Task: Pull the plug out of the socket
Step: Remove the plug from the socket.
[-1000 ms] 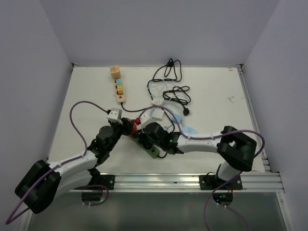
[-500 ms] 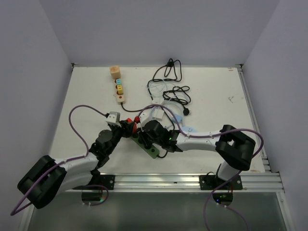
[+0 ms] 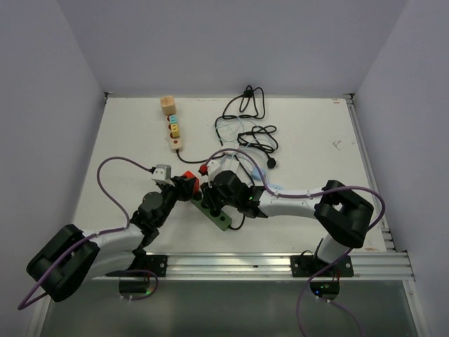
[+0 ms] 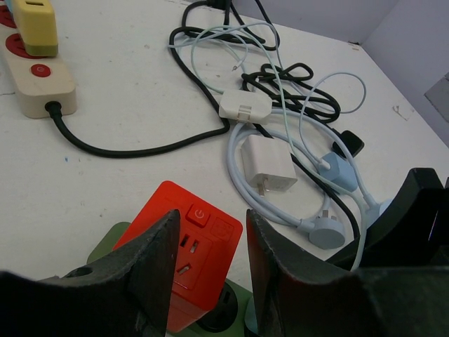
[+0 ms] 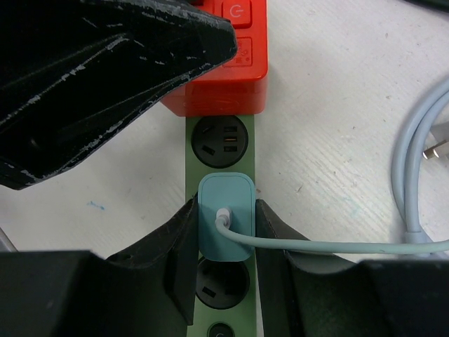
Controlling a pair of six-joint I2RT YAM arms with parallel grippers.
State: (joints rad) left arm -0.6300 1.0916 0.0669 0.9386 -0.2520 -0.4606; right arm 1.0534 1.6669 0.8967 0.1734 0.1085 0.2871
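On the green plastic power strip (image 5: 191, 158), the right tool (image 5: 224, 210) had just pinched the teal rectangular plug (image 5: 224, 196), seemingly ready to pull; the left tool (image 4: 207, 239) was part open at the red square adapter (image 4: 189, 242).

White table (image 3: 316, 140) with green power strip (image 3: 222, 220), beige strip (image 3: 174, 137), tangled cables (image 3: 245, 133).

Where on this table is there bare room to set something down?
Bare table right of the cable tangle up to the side rail, and left of the beige power strip. Crowded: the middle, around the green strip, red adapter, teal plug, left gripper and right gripper.
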